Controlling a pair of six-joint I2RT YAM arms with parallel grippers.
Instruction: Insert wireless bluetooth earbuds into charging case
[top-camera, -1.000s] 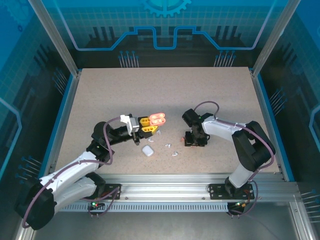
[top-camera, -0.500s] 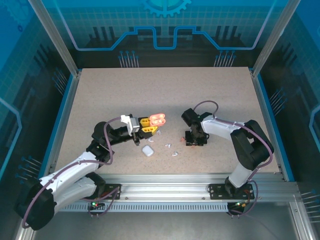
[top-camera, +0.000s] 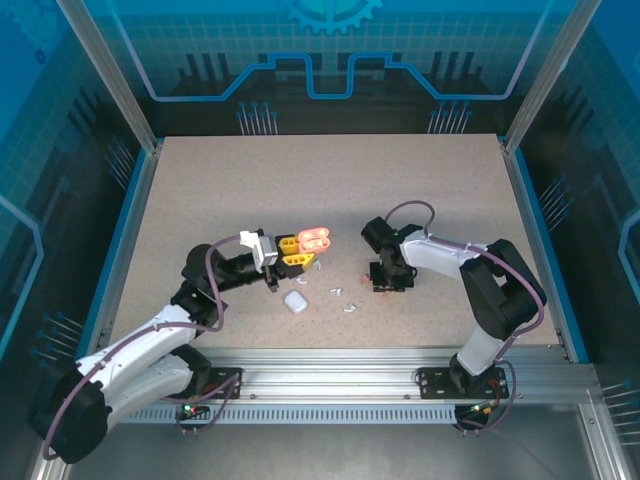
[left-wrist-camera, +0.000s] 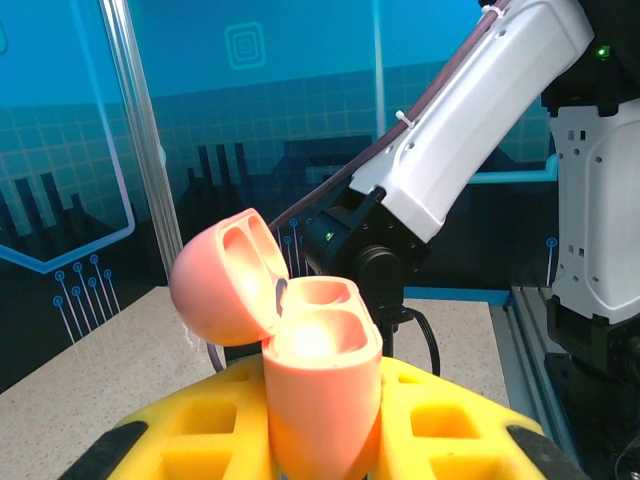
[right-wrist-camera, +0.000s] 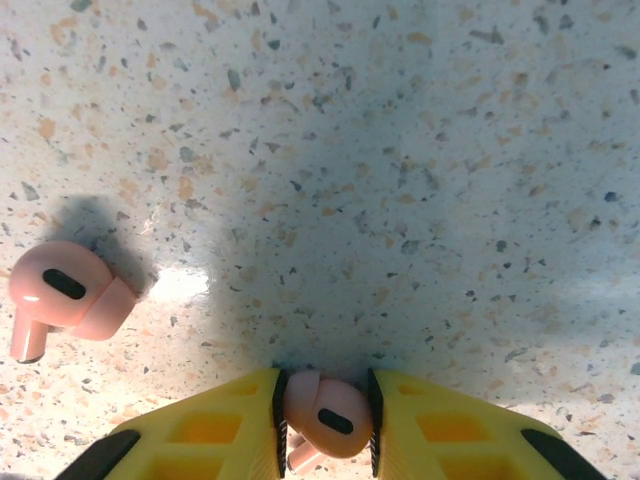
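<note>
Speckled table (top-camera: 330, 190) with earbuds (top-camera: 350, 307), white case (top-camera: 295, 300)

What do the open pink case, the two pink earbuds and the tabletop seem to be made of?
The pink case: likely moulded plastic, smooth and semi-glossy; light glows on its rounded shell. The pink earbuds: hard glossy plastic, going by the highlights, with dark oval insets. The tabletop: speckled, faintly shiny; stone-look laminate or composite, cannot tell which.

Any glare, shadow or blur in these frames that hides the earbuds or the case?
Left wrist view: blown-out patch on the front of the open pink case, edges sharp. Right wrist view: broad shadow across the table, small glare spot beside the loose pink earbud; the lower pink earbud reads clearly. Top external view: evenly lit.
</note>
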